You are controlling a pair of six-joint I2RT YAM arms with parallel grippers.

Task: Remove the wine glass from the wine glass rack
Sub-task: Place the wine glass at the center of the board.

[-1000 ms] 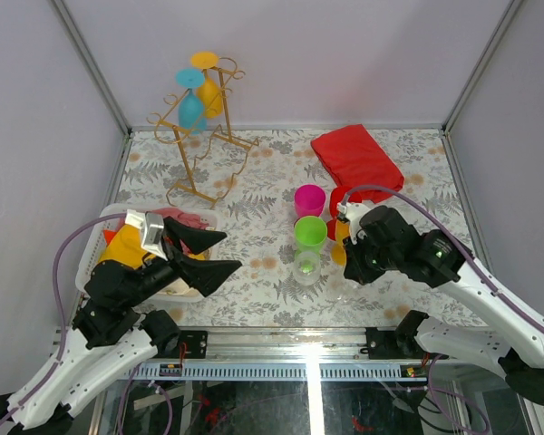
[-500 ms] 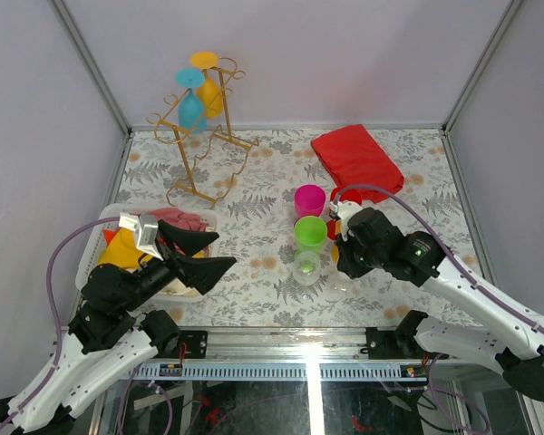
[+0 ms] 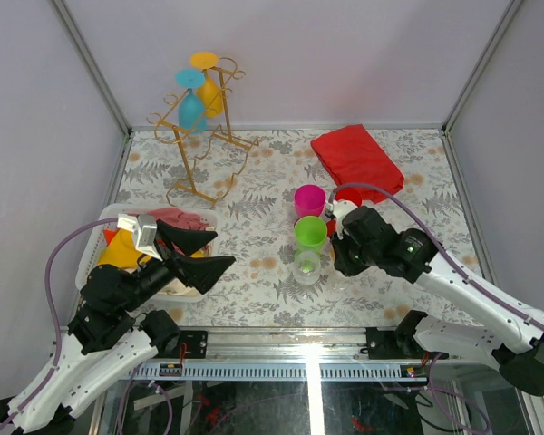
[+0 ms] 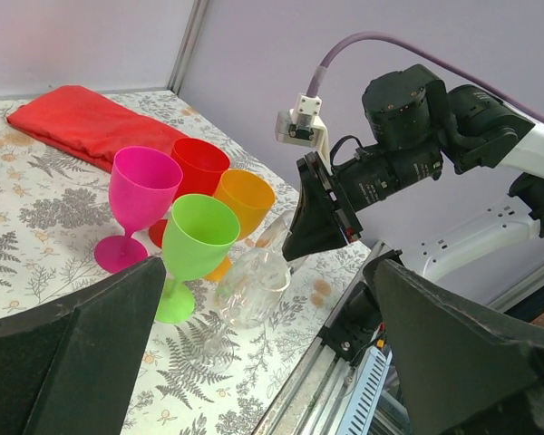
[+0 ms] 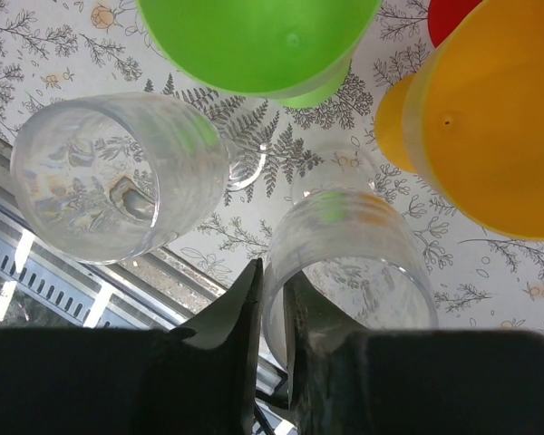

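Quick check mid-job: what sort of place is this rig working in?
Probably a walled lab test cell, not a kitchen: plain panel walls on metal posts, a fern-print table, staged coloured wine glasses and a gold rack.

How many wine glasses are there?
8. Blue glass and yellow glass hang on the rack; pink glass, green glass, red glass, orange glass and clear glass stand on the table; the right gripper pinches a second clear glass.

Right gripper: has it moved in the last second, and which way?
Yes. In the top view the right gripper, pinching the clear glass by its rim, has shifted left, closer to the green glass, which stayed put.
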